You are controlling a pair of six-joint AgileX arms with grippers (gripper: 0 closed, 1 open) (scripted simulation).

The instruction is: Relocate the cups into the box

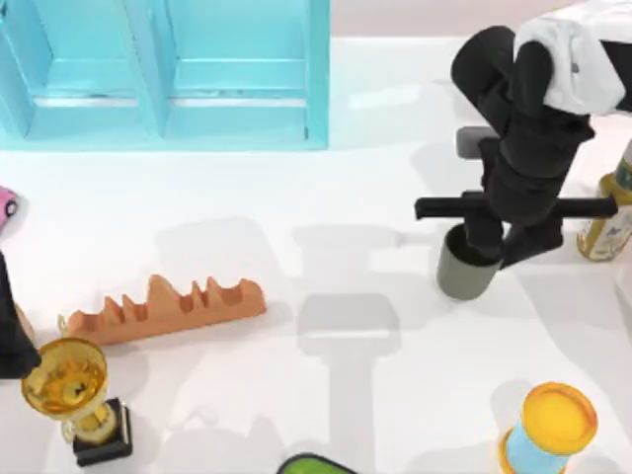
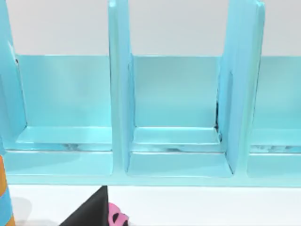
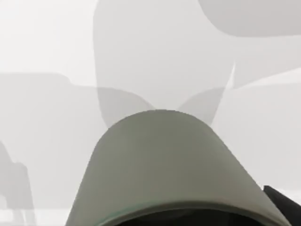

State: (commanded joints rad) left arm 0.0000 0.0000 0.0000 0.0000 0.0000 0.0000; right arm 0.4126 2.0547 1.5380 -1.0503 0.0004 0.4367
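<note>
On the bench's right side, the right pincer grips the small grey-green cup at its rim; probably light, stiff and matte, it seems best pinched across the wall there.

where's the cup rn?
Top view: the cup stands on the table's right side, directly under the right pincer, with the bottle to its right and the blue box far upper left.

Table: my white table.
Box: blue box, 11 o'clock.
Rack: orange rack, 8 o'clock.
Trophy: gold trophy, 7 o'clock.
Cup: grey-green cup, 3 o'clock.
Can: yellow-lidded blue can, 5 o'clock.
Bottle: bottle, right edge.
</note>
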